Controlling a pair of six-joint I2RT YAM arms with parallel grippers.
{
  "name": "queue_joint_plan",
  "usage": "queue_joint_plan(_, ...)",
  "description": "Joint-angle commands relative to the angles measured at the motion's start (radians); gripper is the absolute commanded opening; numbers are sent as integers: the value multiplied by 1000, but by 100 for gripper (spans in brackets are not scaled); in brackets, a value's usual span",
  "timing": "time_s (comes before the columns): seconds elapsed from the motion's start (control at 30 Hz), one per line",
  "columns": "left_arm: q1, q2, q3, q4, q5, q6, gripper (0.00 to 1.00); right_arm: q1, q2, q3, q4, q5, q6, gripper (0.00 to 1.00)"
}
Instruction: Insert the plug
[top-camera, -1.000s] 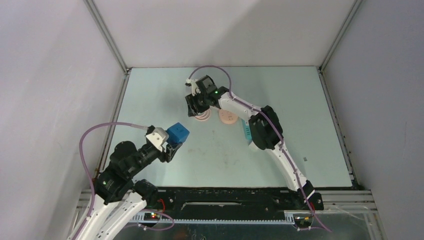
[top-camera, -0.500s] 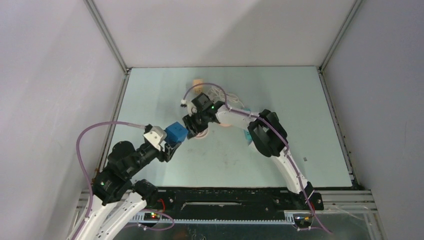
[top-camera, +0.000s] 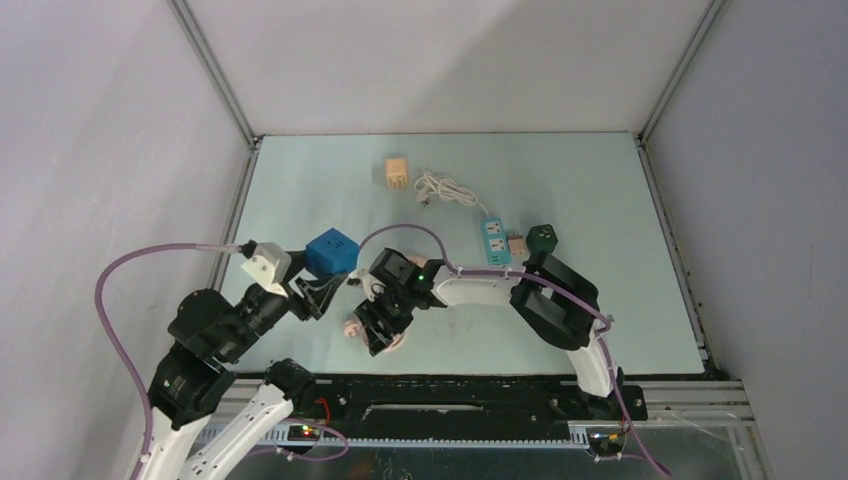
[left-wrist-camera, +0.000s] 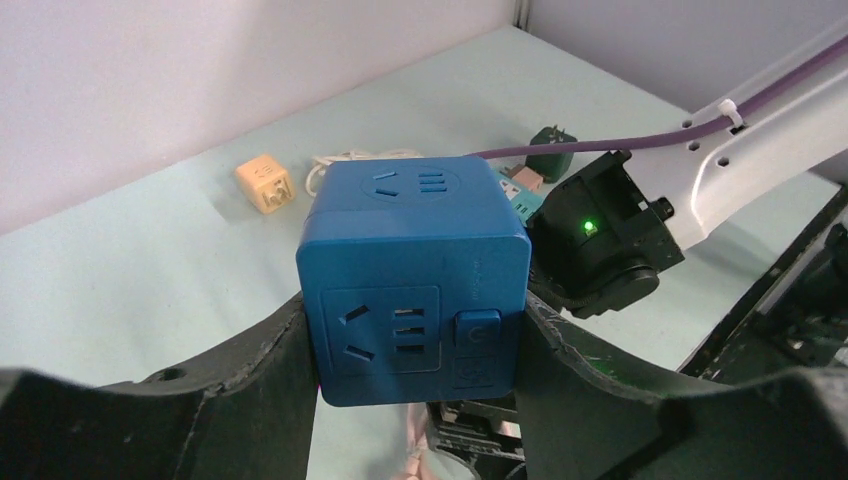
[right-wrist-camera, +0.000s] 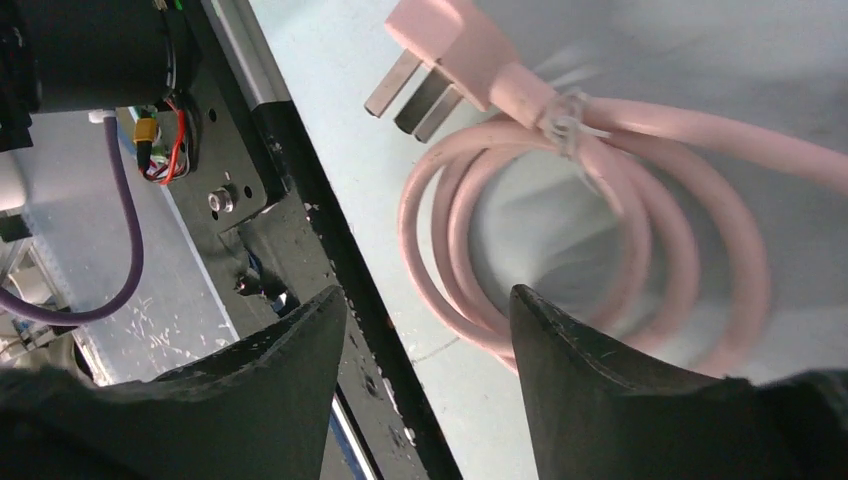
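Observation:
My left gripper (top-camera: 329, 272) is shut on a blue cube socket (top-camera: 331, 251) and holds it above the table at the near left. In the left wrist view the cube (left-wrist-camera: 415, 270) sits between both fingers, a socket face towards the camera. My right gripper (top-camera: 381, 330) is low at the table's near edge, just right of the cube. In the right wrist view its jaws (right-wrist-camera: 425, 305) stand apart with nothing between them. A pink plug (right-wrist-camera: 440, 40) with bare prongs lies on the table with its coiled pink cable (right-wrist-camera: 600, 220); the coil runs past the right finger. The plug (top-camera: 352, 328) also shows from above.
A tan cube adapter (top-camera: 396, 173) and a white cable (top-camera: 445, 189) lie at the back. A teal power strip (top-camera: 493, 240) and a dark green plug (top-camera: 543, 238) lie right of centre. The black base rail (right-wrist-camera: 300, 200) runs along the near edge, close under the right gripper.
The right arm has swung from the far middle to the near edge, and the pink cable came with it. The left arm has lifted the blue cube higher.

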Motion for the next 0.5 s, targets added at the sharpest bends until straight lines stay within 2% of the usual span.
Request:
queue_joint_plan(0.0,6,47,88,-9,-65,-143,0,-46,-135,-5,25,58,25,66)
queue_joint_plan(0.17,5,150,173,-148,-118,-298,0,-112,-266,-87,25,92,22,72)
queue_joint_plan(0.47,5,308,237,-230,6,-505,0,-302,-549,-379,20,129,43,73)
